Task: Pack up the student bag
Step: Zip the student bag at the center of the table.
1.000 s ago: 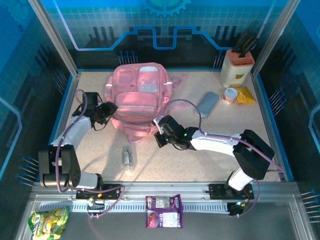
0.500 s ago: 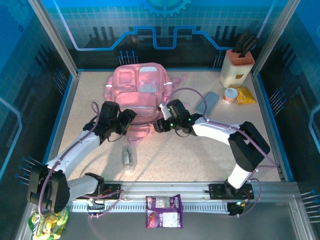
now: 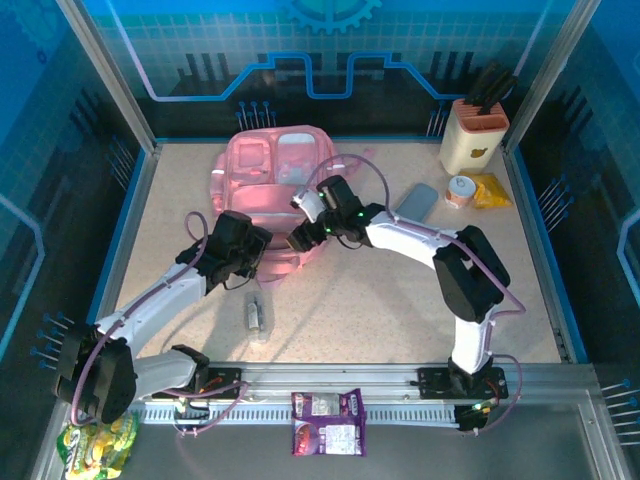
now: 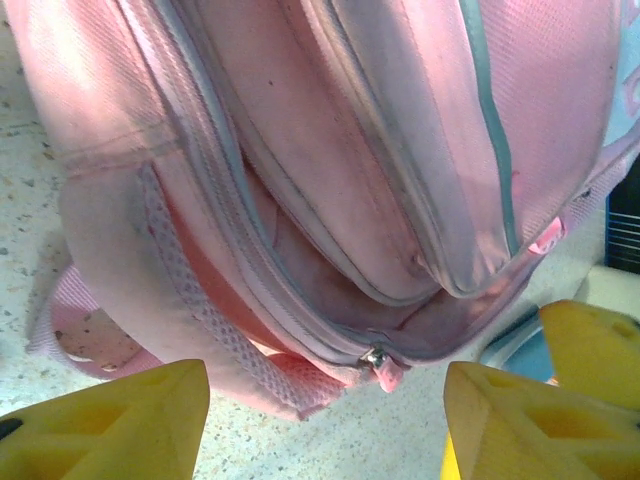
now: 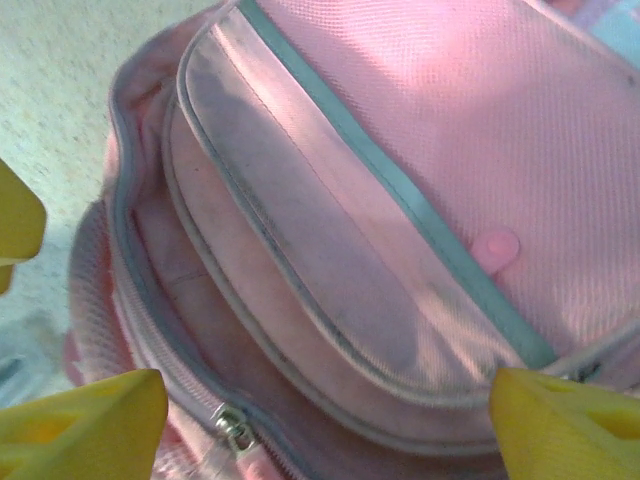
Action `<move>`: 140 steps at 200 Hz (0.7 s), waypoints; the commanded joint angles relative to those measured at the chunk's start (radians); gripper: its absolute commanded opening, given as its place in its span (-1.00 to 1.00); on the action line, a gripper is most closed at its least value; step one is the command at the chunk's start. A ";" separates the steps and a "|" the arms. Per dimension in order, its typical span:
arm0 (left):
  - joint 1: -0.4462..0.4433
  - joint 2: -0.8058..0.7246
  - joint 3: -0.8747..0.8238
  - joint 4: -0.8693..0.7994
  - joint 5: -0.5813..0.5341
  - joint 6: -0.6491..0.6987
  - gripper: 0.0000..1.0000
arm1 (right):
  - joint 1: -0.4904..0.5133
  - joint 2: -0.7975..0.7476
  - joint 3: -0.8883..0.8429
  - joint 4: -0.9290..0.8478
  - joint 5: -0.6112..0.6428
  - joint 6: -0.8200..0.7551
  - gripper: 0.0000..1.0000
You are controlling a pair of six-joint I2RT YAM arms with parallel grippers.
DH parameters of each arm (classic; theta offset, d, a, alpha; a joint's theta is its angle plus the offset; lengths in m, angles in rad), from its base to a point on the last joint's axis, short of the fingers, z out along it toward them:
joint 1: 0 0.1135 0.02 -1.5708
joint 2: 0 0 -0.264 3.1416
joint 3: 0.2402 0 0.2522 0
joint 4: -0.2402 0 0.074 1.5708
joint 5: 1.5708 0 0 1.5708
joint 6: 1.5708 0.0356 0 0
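The bag (image 3: 272,170) lies flat on the surface (image 3: 380,300) at 12 o'clock, slightly left of centre, front pockets up. A zipper pull (image 4: 381,368) sits at its near edge. The left end effector (image 4: 325,405) is at the bag's 7 o'clock corner, fingers apart, clamping nothing. The right end effector (image 5: 328,400) is over the bag's 5 o'clock edge, fingers wide apart, empty. A grey case (image 3: 415,205) lies at the bag's 3 o'clock. A small bottle (image 3: 255,315) lies at its 6 o'clock.
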 commanded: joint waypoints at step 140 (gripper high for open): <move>0.098 -0.050 -0.078 -0.036 0.002 0.037 0.29 | 0.088 0.233 0.329 -0.095 0.279 -0.442 -0.38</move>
